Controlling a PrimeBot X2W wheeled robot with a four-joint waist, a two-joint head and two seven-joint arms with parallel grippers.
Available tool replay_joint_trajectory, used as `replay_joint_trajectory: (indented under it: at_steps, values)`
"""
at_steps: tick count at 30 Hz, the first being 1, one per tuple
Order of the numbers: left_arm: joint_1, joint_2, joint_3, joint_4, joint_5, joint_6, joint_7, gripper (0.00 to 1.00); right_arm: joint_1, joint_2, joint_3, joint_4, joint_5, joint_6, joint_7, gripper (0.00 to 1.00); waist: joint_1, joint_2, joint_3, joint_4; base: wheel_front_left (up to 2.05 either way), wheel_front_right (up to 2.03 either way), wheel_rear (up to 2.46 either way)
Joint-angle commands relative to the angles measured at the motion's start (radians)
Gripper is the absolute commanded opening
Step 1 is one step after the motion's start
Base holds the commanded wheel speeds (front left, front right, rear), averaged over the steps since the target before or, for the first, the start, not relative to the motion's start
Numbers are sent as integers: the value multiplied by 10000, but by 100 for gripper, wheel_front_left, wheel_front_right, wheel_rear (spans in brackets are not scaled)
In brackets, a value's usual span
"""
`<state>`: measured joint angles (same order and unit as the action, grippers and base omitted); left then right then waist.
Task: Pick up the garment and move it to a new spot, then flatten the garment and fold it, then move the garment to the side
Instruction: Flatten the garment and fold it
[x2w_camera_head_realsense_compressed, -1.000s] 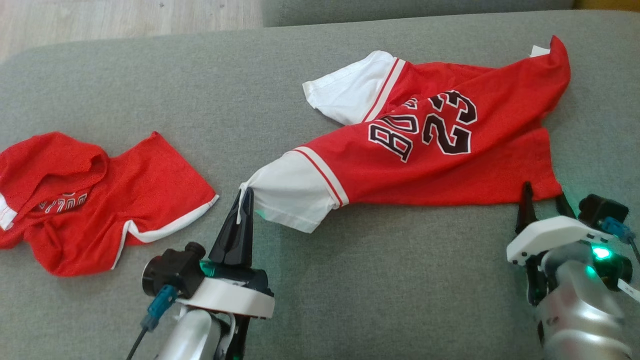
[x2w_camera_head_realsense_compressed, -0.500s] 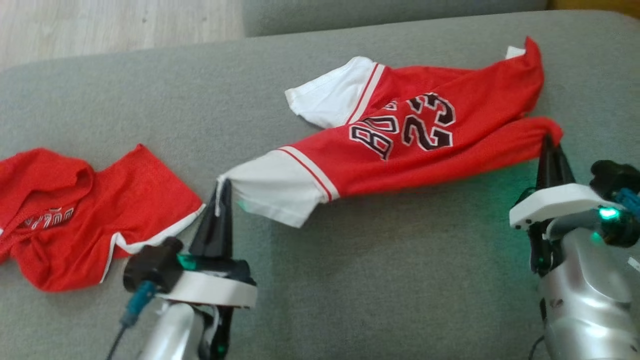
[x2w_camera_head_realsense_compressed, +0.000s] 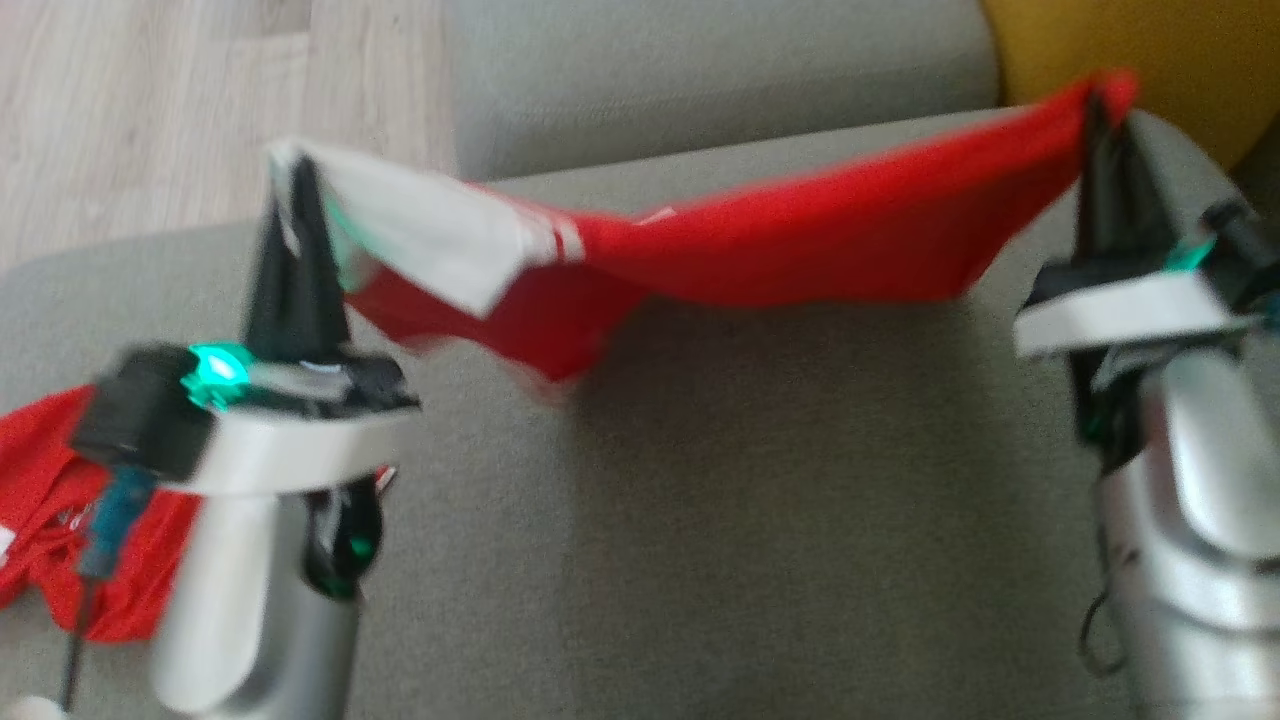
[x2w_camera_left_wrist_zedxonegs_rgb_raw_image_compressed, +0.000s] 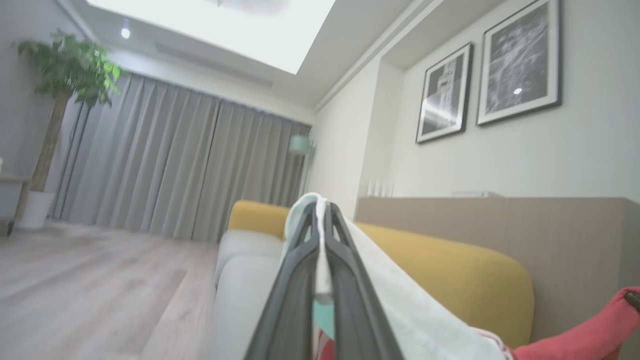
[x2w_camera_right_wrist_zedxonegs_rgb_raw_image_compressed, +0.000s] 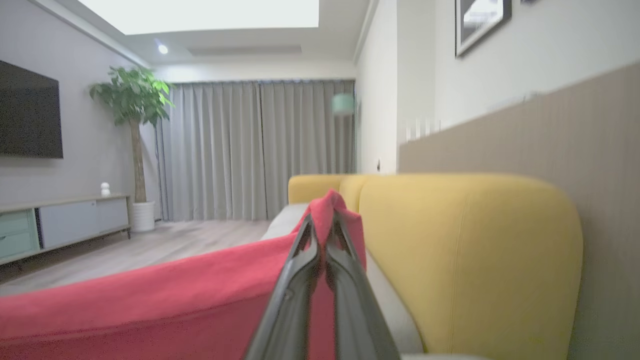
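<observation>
The garment (x2w_camera_head_realsense_compressed: 760, 245), a red jersey with white sleeves, hangs stretched in the air above the grey sofa seat (x2w_camera_head_realsense_compressed: 720, 520). My left gripper (x2w_camera_head_realsense_compressed: 290, 190) is shut on its white sleeve end; in the left wrist view that gripper (x2w_camera_left_wrist_zedxonegs_rgb_raw_image_compressed: 322, 207) pinches white cloth (x2w_camera_left_wrist_zedxonegs_rgb_raw_image_compressed: 400, 305). My right gripper (x2w_camera_head_realsense_compressed: 1100, 110) is shut on the red corner at the far right; the right wrist view has that gripper (x2w_camera_right_wrist_zedxonegs_rgb_raw_image_compressed: 324, 220) clamped on red fabric (x2w_camera_right_wrist_zedxonegs_rgb_raw_image_compressed: 165, 300). The jersey's middle sags lower than its two held ends. The picture is blurred.
A second red garment (x2w_camera_head_realsense_compressed: 60, 520) lies crumpled on the seat at the lower left, partly behind my left arm. A yellow cushion (x2w_camera_head_realsense_compressed: 1160, 60) rises at the back right, the yellow backrest (x2w_camera_right_wrist_zedxonegs_rgb_raw_image_compressed: 470, 260) beside my right gripper. Wooden floor (x2w_camera_head_realsense_compressed: 150, 110) lies beyond the sofa.
My right gripper closed on the jersey's red corner. Both grippers then rose, lifting the jersey off the seat and stretching it between them. The head camera has also shifted.
</observation>
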<state>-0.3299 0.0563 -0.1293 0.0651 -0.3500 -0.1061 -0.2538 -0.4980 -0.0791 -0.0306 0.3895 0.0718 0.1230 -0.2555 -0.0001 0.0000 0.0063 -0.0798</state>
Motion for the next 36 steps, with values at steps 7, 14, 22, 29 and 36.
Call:
replay_joint_trajectory:
  at_steps: [7, 14, 22, 29, 36]
  values:
    - [-1253, 659, 654, -2360, 264, 147, 373, 0, -1132, -767, 748, -2713, 249, 77, 660, 0, 1, 0, -559, -321, 0, 0, 0]
    - [-1624, 992, 766, -4269, 143, 364, 1620, 0, -666, -957, 718, -4855, 173, 77, 2017, 0, 1, 0, -404, -275, 0, 0, 0]
    - [-2877, 1696, 885, -3120, -246, 155, 2655, 0, -1415, -937, 867, -4651, 249, 77, 2713, 0, 1, 0, 1083, -251, 0, 0, 0]
    - [-6443, 2786, 436, 337, -182, -172, 2364, 0, -4656, -1356, 1534, -1490, 362, 77, 2339, 0, 1, 0, 2962, -12, 0, 0, 0]
    - [-9944, 3263, -61, 3669, 53, -230, 1154, 0, -8289, -1232, 1213, 2240, -242, 77, 837, 0, 1, 0, 3899, 227, 0, 0, 0]
